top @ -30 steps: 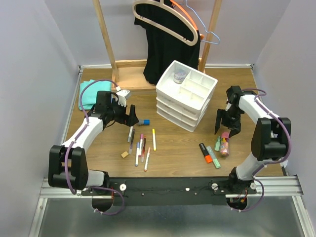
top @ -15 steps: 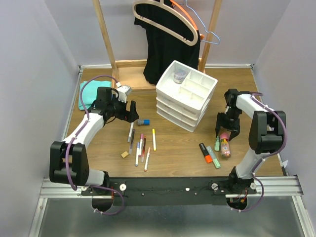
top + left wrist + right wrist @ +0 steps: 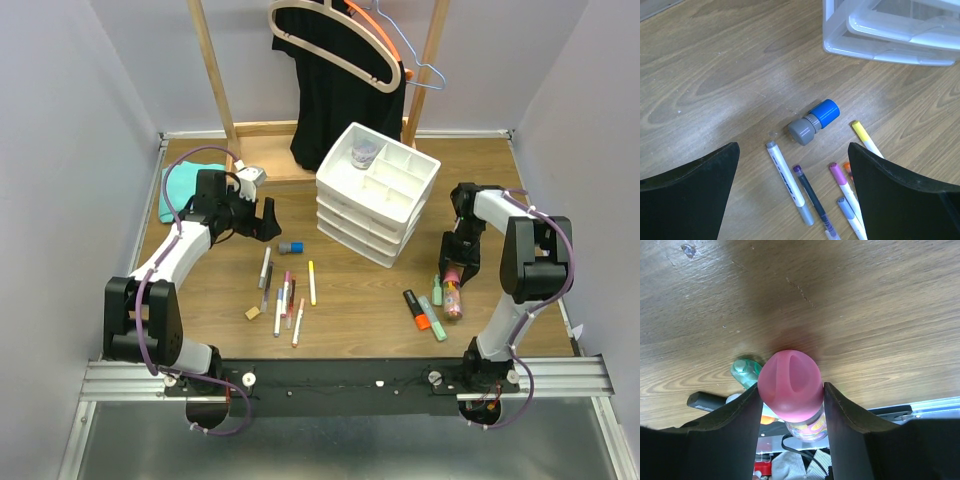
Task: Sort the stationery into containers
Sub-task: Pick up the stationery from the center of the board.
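Observation:
My left gripper [image 3: 264, 222] is open and empty, hovering just left of the small blue-capped tube [image 3: 291, 247], which lies ahead of the fingers in the left wrist view [image 3: 814, 122]. Slim pens [image 3: 285, 295] and a tan eraser cube [image 3: 253, 313] lie nearer the front. My right gripper [image 3: 455, 262] is shut on the pink cap [image 3: 790, 385] of the clear bottle [image 3: 453, 297], which lies on the table. Orange [image 3: 417, 310] and green [image 3: 437, 320] highlighters lie beside it. The white three-drawer organiser [image 3: 360, 228] stands in the middle at the back.
A wooden rack with hangers and a black garment [image 3: 340, 90] stands at the back. A teal cloth [image 3: 178, 190] lies at the far left. A small grey item [image 3: 365, 152] sits in one tray compartment. A small green bottle-shaped item lies beside the bottle.
My right gripper has dropped onto the bottle and closed on its pink cap. My left gripper has drifted slightly toward the back, still open.

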Controlling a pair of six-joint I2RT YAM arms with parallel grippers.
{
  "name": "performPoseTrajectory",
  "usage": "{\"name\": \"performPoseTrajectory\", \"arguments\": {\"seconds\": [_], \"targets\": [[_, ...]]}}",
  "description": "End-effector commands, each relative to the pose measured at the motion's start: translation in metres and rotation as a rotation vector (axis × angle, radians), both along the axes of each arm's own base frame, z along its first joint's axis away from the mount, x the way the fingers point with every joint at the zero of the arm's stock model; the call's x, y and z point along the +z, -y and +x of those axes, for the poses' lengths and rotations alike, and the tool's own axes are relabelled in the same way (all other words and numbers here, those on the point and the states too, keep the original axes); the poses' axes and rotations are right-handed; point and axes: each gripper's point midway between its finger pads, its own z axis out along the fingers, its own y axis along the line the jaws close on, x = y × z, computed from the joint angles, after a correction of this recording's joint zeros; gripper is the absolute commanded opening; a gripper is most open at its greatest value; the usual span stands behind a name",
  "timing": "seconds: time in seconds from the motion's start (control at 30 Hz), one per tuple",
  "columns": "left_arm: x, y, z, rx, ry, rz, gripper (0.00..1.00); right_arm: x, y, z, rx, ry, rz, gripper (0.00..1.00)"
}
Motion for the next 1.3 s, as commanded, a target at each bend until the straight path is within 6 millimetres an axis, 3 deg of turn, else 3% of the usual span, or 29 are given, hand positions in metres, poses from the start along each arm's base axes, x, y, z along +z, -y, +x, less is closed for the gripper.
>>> {"name": "performPoseTrajectory", "arguments": {"seconds": [0.0,0.13,0.4,0.5,0.53,0.57,0.8,0.9,0.93,1.07,1.27], "targets": [[0.003,-0.001,0.004,0.005,-0.001,-0.002,0.99,-0.004,0.009,0.007,-0.010,0.009,-0.051,0.55],[0.004,-0.001,0.004,0.009,0.000,-0.011,0.99,-0.008,0.009,0.009,-0.008,0.020,-0.052,0.51],[0.019,-0.001,0.002,0.009,0.046,-0.016,0.99,-0.013,0.002,0.010,0.003,0.036,-0.003,0.58],[0.019,-0.001,-0.002,0.006,0.049,-0.018,0.99,-0.010,0.001,0.012,0.007,0.057,0.002,0.40],[0.022,0.000,-0.004,0.004,0.057,-0.023,0.99,-0.007,0.002,0.013,0.006,0.066,0.000,0.11],[0.023,0.000,-0.004,0.004,0.058,-0.026,0.99,-0.003,0.003,0.014,0.002,0.079,-0.008,0.01],[0.034,0.001,-0.006,-0.004,0.096,-0.035,0.99,0.050,0.009,0.028,-0.007,0.266,-0.043,0.01],[0.041,0.001,-0.005,-0.010,0.118,-0.033,0.99,0.090,0.010,0.046,0.023,0.405,-0.044,0.01],[0.043,0.001,-0.005,-0.011,0.124,-0.032,0.99,0.112,0.011,0.054,0.046,0.478,-0.048,0.01],[0.045,0.001,-0.003,-0.015,0.142,-0.029,0.99,0.165,0.006,0.064,0.117,0.647,-0.013,0.01],[0.047,0.001,-0.002,-0.010,0.157,-0.031,0.99,0.207,-0.001,0.068,0.182,0.793,0.016,0.01]]}}
